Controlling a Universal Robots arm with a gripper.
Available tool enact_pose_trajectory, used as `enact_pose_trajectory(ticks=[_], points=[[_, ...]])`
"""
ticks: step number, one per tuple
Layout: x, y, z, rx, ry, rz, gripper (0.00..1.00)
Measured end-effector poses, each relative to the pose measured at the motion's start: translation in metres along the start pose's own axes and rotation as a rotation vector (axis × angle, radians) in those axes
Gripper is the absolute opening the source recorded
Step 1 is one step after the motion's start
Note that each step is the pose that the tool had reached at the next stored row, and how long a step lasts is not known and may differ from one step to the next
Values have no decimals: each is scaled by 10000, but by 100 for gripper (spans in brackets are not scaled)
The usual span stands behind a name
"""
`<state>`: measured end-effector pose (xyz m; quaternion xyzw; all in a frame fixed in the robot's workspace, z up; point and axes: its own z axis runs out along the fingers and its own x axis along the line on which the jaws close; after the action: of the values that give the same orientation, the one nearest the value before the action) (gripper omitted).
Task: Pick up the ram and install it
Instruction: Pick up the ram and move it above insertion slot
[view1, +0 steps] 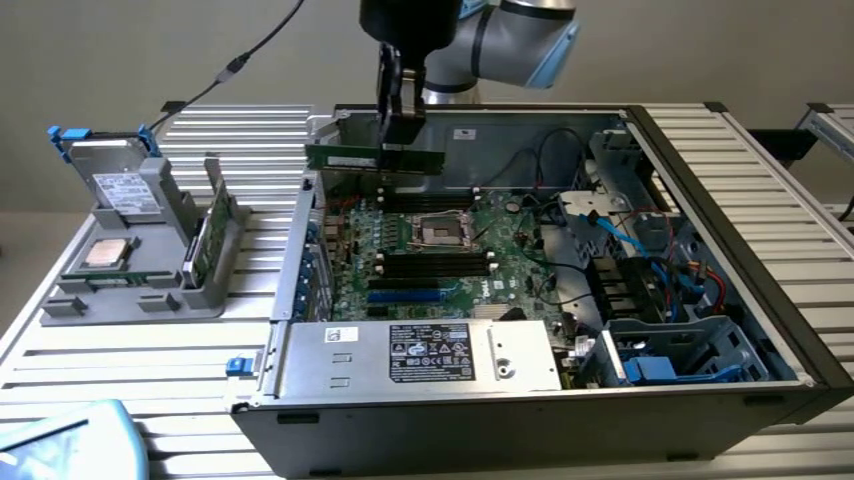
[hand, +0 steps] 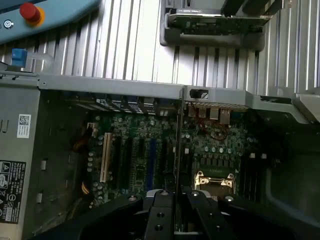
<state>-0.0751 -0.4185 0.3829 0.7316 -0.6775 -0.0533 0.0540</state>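
The ram (view1: 350, 158) is a long green stick held level and on edge above the back of the open computer case (view1: 747, 300). My gripper (view1: 400, 138) is shut on it, gripping near its middle from above. The stick hangs over the black memory slots (view1: 427, 200) at the far side of the motherboard (view1: 400, 240), clear of them. In the wrist view the ram (hand: 178, 150) appears edge-on as a thin dark line running out from between my gripper (hand: 176, 202) fingers, beside the processor socket (hand: 215, 181).
A grey holder (view1: 120, 290) on the exterior view's left carries a silver drive (view1: 123, 190), a square processor chip (view1: 107, 254) and an upright card (view1: 211, 235). The power supply (view1: 427, 355) sits at the case front. Cables and a drive cage (view1: 667, 350) fill the right side.
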Motion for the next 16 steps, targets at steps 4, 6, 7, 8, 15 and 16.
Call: enact_pose_trajectory(ticks=[4, 6, 7, 8, 15, 16], points=[[-94, -141, 35, 1, 0, 1, 14], [-126, -225, 47, 5, 5, 1, 14], [-138, -267, 53, 9, 7, 0, 14], [-148, -301, 59, 13, 10, 1, 14], [-163, -430, 98, 226, 39, 0, 14], [-162, -439, 105, 271, 43, 0, 14]])
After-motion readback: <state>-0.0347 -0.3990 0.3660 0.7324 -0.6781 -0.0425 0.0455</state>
